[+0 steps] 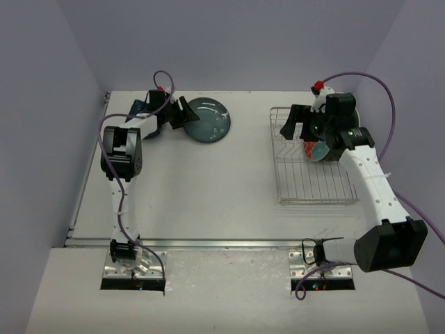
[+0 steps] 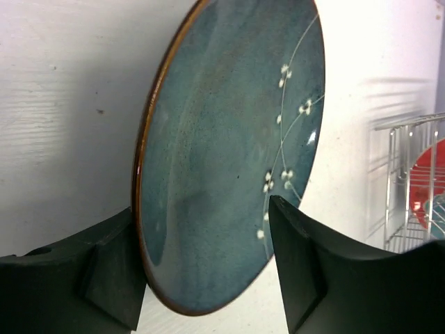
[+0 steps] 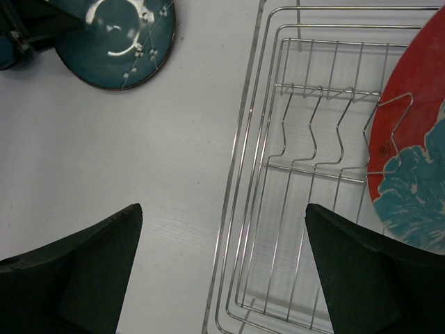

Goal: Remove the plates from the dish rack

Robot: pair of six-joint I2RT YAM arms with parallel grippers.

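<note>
Left jaws flank blue plate (image 2: 229, 160) — red plate (image 3: 407, 132) stands in dish rack (image 1: 309, 184).

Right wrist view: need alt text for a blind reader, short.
The right tool, jaws open, hangs over the left edge of a silver wire dish rack, where a red-rimmed plate with a teal floral centre stands at the right of the frame. A dark teal plate lies on the white table at upper left.
</note>
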